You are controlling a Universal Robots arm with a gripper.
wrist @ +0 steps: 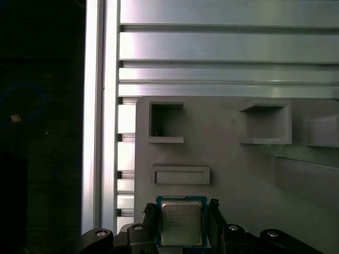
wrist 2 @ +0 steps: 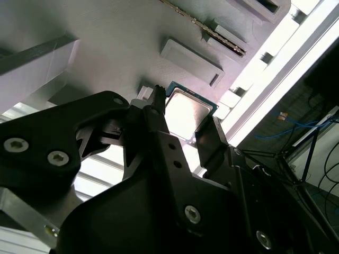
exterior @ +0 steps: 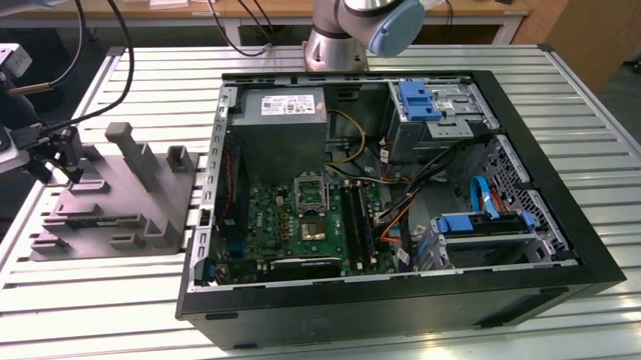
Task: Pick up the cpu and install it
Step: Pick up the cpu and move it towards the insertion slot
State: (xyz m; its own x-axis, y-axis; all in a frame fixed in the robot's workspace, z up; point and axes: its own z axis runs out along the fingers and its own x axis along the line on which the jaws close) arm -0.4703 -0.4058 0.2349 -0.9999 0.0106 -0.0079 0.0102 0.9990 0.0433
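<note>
In the exterior view the gripper (exterior: 70,176) is in the air above the edge of the grey fixture block (exterior: 161,232), to the exterior view's left of the open computer case (exterior: 401,315); in the second wrist view its fingers (wrist 2: 153,119) clasp the cpu (wrist 2: 185,110) by opposite edges; in the first wrist view the cpu (wrist: 181,222) is held clear of the fixture block, pinched between them.

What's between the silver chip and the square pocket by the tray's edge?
A narrow rectangular moulding of the grey tray lies between the cpu and that pocket, in the first wrist view.
</note>
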